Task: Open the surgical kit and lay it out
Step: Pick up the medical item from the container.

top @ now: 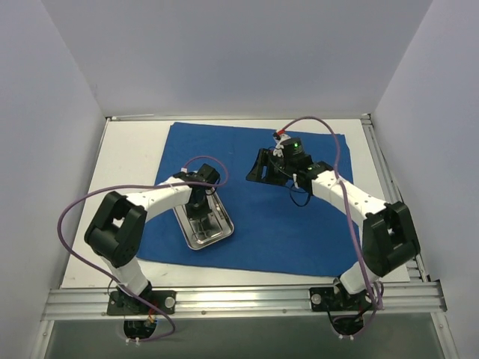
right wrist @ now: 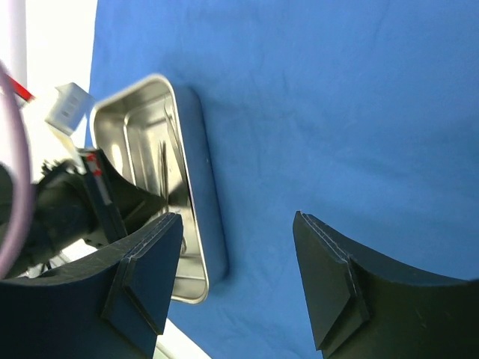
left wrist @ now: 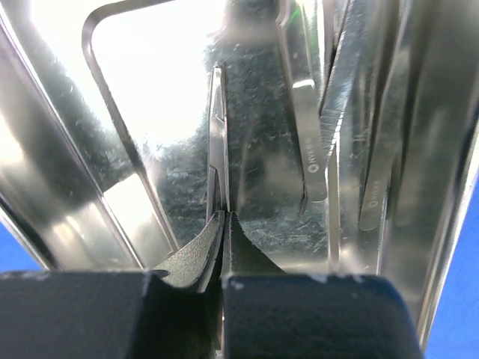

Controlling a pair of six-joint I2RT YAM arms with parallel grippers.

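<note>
The surgical kit lies open: a royal-blue cloth (top: 284,217) spread flat, with a shiny steel tray (top: 217,233) on its left part. My left gripper (top: 200,209) reaches down into the tray. In the left wrist view its fingertips (left wrist: 224,215) are pressed together on the end of a thin metal instrument (left wrist: 217,134) that lies along the tray floor. More slim instruments (left wrist: 310,134) lie to the right against the tray wall (left wrist: 67,202). My right gripper (top: 258,168) hovers over the cloth (right wrist: 337,112), open and empty (right wrist: 239,224), with the tray (right wrist: 198,149) to its left.
The white table (top: 131,149) shows around the cloth. Grey walls close in the back and both sides. A metal rail (top: 239,299) runs along the near edge. The purple cable of the left arm (right wrist: 11,149) loops near the tray.
</note>
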